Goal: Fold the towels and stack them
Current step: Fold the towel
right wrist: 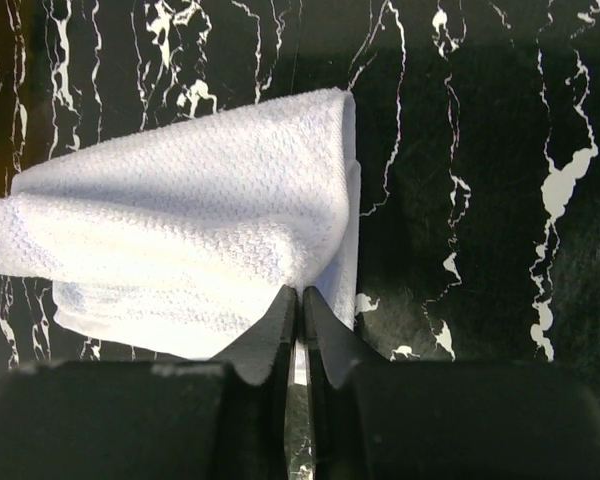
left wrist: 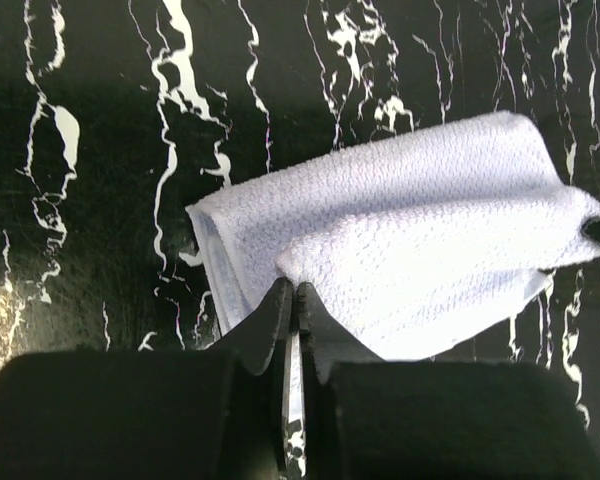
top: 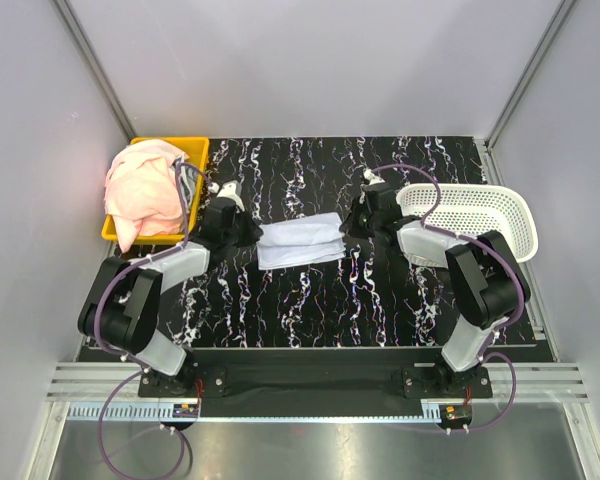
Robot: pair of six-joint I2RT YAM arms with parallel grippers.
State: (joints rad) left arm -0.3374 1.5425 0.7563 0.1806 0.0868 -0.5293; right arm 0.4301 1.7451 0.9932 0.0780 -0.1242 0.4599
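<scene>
Lying at the middle of the black marbled table (top: pixel 310 300), the pale blue-white towel (top: pixel 298 241) is folded over into a rough rectangle, its textured weave plain and its layers slightly offset. The left gripper (left wrist: pixel 292 305) is clamped on its left end and the right gripper (right wrist: pixel 298 305) pinches its right end, each tenting the cloth. A heap of pink towels (top: pixel 145 190) fills the yellow bin (top: pixel 195 150).

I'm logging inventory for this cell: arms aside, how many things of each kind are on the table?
white towel: 1
pink cloth heap: 1 (the pieces in it cannot be counted)
yellow bin: 1
white basket: 1
Total: 4
</scene>
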